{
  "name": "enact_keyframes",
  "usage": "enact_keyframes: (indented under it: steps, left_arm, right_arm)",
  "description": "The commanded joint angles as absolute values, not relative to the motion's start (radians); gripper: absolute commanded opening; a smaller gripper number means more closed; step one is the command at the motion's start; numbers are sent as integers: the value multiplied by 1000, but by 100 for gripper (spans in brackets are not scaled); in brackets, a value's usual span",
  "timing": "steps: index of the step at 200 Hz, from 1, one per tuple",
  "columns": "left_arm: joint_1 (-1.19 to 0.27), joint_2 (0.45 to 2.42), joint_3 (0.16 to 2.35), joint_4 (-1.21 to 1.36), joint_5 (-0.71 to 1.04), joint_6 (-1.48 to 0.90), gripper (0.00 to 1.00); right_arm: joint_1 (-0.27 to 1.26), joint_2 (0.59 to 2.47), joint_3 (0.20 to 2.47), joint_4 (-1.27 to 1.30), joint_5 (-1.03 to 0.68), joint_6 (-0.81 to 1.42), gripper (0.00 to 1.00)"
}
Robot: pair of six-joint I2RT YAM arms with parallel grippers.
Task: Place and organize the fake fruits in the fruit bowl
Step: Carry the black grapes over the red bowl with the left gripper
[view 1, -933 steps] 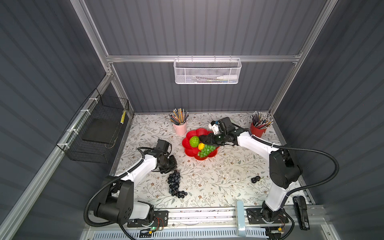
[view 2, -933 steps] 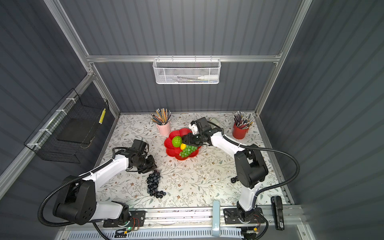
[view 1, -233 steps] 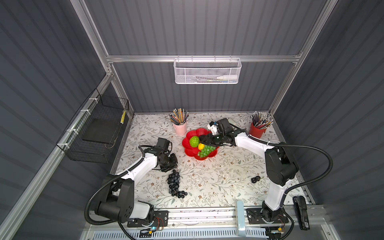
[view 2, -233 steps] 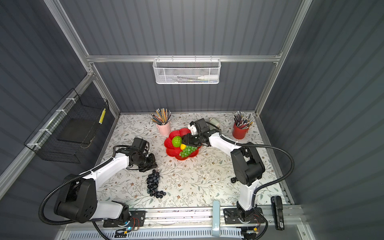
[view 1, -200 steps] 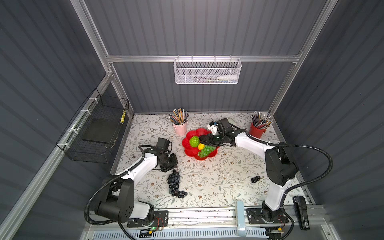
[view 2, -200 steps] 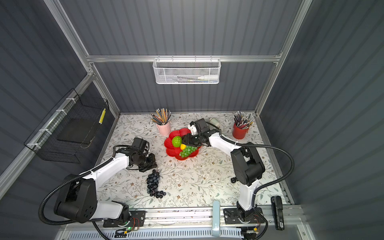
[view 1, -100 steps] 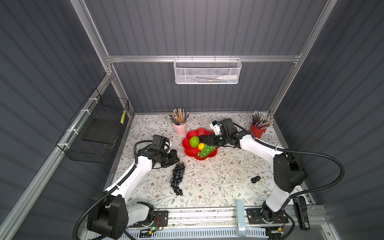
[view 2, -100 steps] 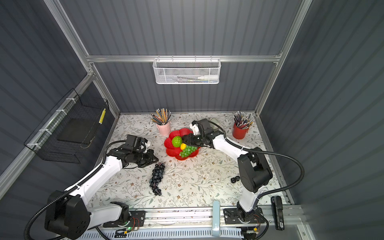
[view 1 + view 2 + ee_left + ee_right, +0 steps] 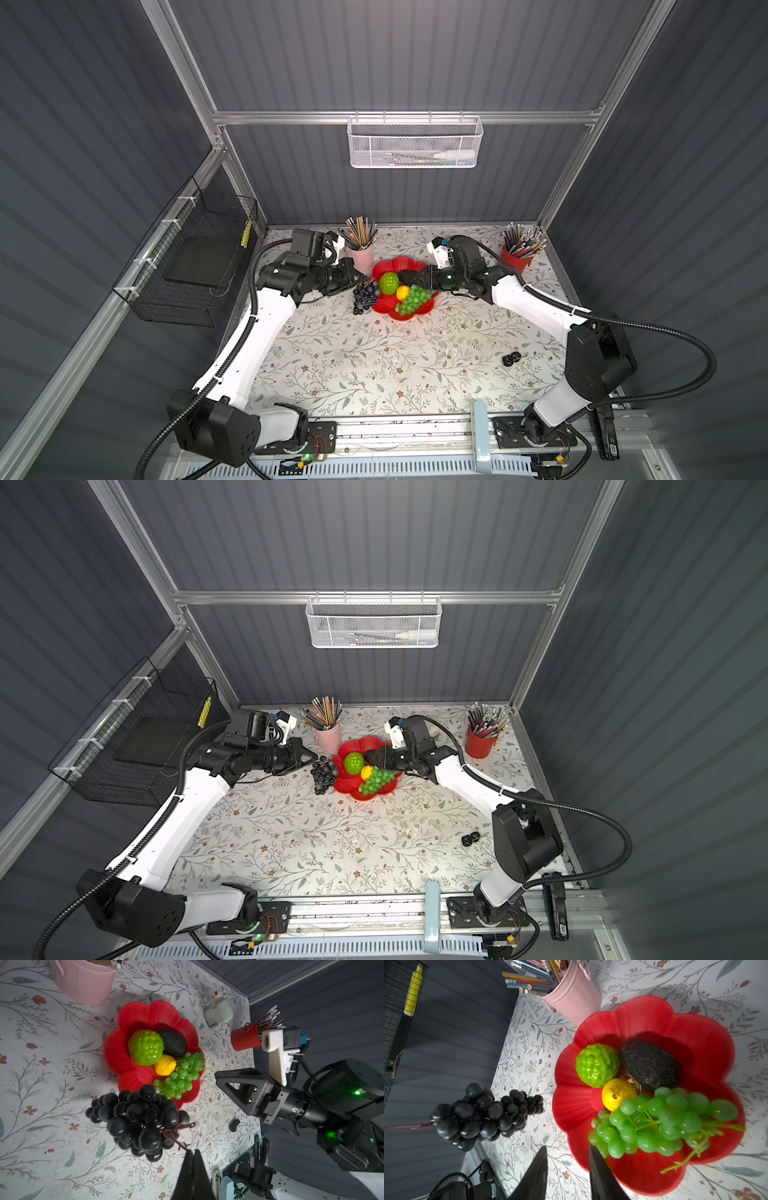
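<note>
Pinched by its stem in the left gripper (image 9: 192, 1153), the dark purple plastic grape bunch (image 9: 135, 1118) is best lowered onto the bare side of the glossy red petalled bowl (image 9: 128, 1014). The right gripper (image 9: 568, 1149) is seen half-open and empty.

Five fruits (image 9: 597, 1065), one bowl (image 9: 706, 1039), two pencil cups (image 9: 360, 257).

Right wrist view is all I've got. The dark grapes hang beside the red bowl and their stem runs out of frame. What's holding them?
Observer: The left gripper is shut on the brown stem of the dark purple grape bunch.
Operator: Okay. Is anything lying elsewhere that I can't see?
Observer: Yes. In a top view, two small black balls, possibly loose grapes, lie on the right side of the table, well away from the fruit bowl.
</note>
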State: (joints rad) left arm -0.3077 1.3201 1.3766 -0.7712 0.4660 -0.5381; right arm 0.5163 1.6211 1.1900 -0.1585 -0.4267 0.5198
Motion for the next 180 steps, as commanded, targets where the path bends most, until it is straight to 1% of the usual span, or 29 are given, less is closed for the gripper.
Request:
enact_keyframes:
  steps: [1,32,56,94,148,180]
  left_arm:
    - [-308,1375,1489,-790,533,-516,0]
    - [-308,1439,1544,-741,606,-540,0]
    - [-311,1453,1538,-715,650,-551,0]
    - [-332,1482,1531,-661,683,-570,0]
    - [-437,1550,1528,-618,671,-574,0]
    - [-466,1543,1485,-580,654,-603,0]
  right_arm:
    - [503,1619,1192,-130,-437,526,36]
    - [489,1620,1185,-132,-445,521,35]
    - [480,1603,1159,-109,-430,530,35]
    - [473,1621,1159,-86,-452,544,35]
    - [457,1602,1141,-94,-443,528,35]
    - [449,1579,1110,-89,-439,522,35]
